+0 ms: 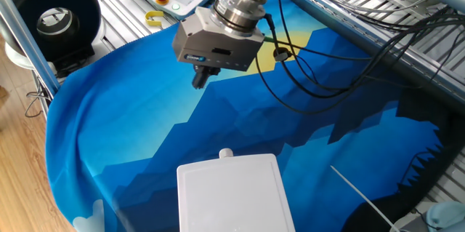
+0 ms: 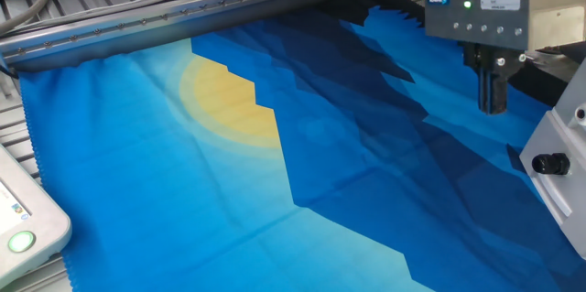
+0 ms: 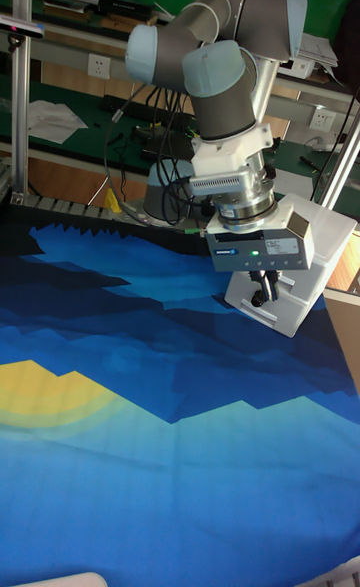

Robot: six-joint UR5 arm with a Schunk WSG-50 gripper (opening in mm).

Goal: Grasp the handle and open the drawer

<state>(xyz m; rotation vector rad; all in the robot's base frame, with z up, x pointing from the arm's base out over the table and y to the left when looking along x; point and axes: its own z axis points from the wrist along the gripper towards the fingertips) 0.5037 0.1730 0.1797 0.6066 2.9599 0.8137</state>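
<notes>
The grey-and-silver jointed robot arm [image 3: 215, 57] reaches down over the table, its wrist pointing nearly straight down with a slight tilt in one fixed view. The boxy grey two-finger gripper [image 1: 200, 79] hangs in the air, holding nothing. Its dark fingers [image 2: 493, 91] are pressed together, no gap visible. A green indicator lamp is lit on the housing.
</notes>
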